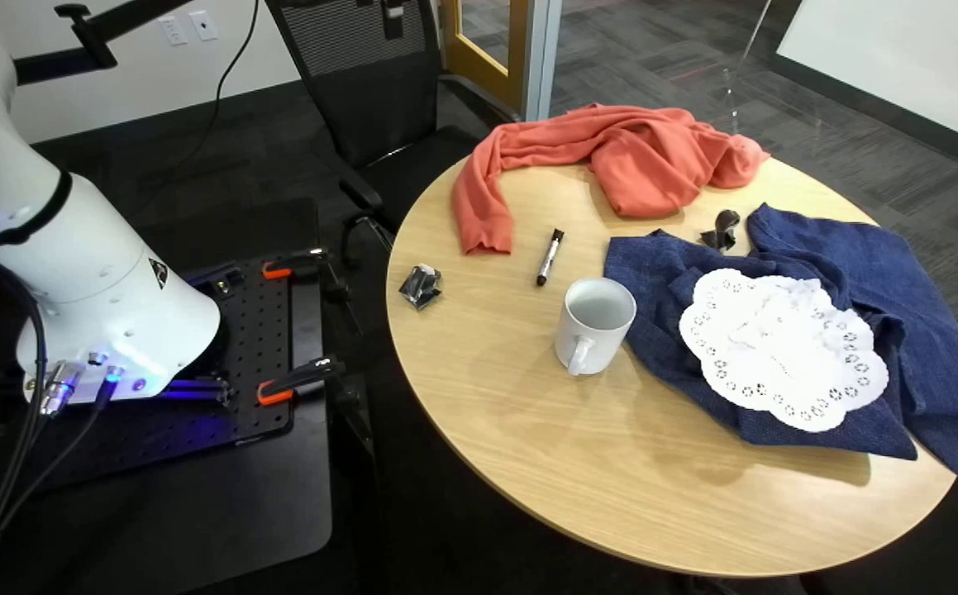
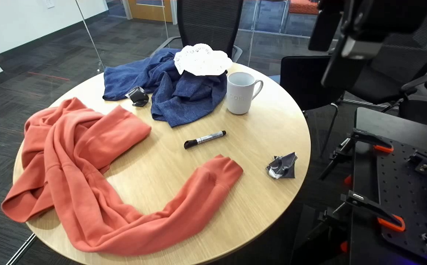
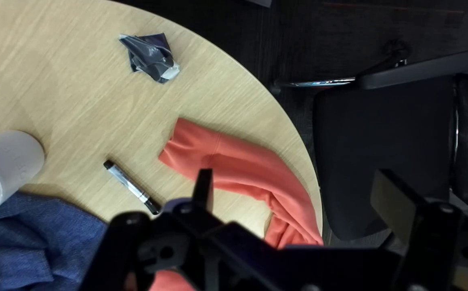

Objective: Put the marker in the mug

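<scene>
The marker lies flat on the round wooden table, black at both ends with a silver-white barrel. It also shows in an exterior view and in the wrist view. The white mug stands upright near it, beside the blue cloth, in both exterior views. In the wrist view the mug is at the left edge, partly cut off. My gripper is open with nothing between its fingers. It hangs well above the table, at the top right in an exterior view, apart from marker and mug.
A blue cloth bears a white doily. An orange-red sweater curves around the marker's side of the table. A crumpled dark wrapper lies near the table edge. A small dark clip-like object sits by the cloth. Chairs surround the table.
</scene>
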Available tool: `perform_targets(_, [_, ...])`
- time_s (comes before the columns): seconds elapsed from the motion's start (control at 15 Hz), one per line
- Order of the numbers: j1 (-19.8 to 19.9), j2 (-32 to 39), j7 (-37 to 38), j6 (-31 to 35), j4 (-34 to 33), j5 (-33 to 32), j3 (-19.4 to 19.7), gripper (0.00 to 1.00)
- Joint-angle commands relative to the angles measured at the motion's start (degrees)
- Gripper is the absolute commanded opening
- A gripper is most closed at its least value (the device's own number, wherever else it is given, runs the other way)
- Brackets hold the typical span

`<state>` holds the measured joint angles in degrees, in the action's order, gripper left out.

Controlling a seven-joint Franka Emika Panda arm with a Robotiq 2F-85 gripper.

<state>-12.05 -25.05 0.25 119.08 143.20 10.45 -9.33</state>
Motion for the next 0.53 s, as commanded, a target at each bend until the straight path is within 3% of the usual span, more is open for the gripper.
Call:
perform_targets(0.0, [0.0,2.7,-4.4,1.3,-2.5,-1.0,0.9,1.0])
perform_targets(0.47, [1.5,11.0,-16.5,4.7,-9.0,-6.3,4.2,1.0])
